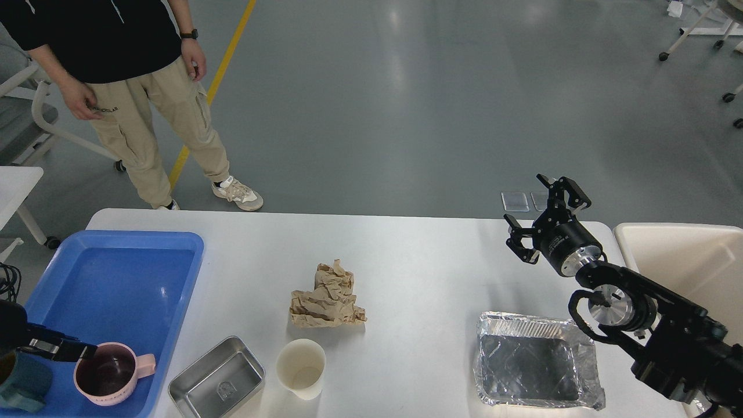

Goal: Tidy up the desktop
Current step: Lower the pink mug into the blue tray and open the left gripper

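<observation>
The white desktop [418, 261] bears a crumpled brown paper [328, 297], a white paper cup [300, 367], a small steel tin [216, 378] and a foil tray [537, 360]. A pink mug [113, 373] stands upright in the blue tray [145, 239] at the near left. My left gripper [78, 351] is at the mug's left rim and is opening to let go of it. My right gripper [543, 212] is open and empty, raised above the desktop's far right part, beyond the foil tray.
A teal mug [23, 384] sits at the tray's near left corner. A beige bin [685, 261] stands off the desktop's right end. A person [133, 69] stands beyond the far left corner.
</observation>
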### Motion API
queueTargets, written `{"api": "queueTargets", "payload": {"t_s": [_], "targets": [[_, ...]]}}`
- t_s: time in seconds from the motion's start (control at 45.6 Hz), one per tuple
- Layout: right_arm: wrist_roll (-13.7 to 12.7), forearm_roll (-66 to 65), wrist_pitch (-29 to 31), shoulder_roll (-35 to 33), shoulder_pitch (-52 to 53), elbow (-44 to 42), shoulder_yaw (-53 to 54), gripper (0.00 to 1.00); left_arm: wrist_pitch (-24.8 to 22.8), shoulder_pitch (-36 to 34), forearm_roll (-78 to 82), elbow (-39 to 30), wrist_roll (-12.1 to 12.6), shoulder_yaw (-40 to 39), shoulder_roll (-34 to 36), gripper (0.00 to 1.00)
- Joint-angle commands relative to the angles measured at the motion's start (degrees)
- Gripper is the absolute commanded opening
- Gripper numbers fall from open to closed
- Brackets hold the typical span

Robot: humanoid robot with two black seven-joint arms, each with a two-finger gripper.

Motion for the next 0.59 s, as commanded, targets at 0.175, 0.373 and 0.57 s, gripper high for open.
{"api": "queueTargets", "payload": {"t_s": [0.175, 0.373, 0.57], "targets": [[-0.09, 0.00, -0.08, 0.07, -0.04, -0.09, -0.10, 1.00, -1.38, -0.08, -4.53, -0.53, -3.42, -4.30, 0.57, 0.77], [-0.09, -0.09, -0.16, 0.16, -0.04, -0.09, -0.19, 1.00, -3.67, -0.08, -12.53, -0.62, -2.72, -9.13, 0.75, 0.84], [-0.18, -2.55, -0.60, 0.33, -0.21, -0.09, -0.19, 1.00, -3.49, -0.08, -25.36, -0.36, -1.40, -16.87, 0.31, 0.92]]}}
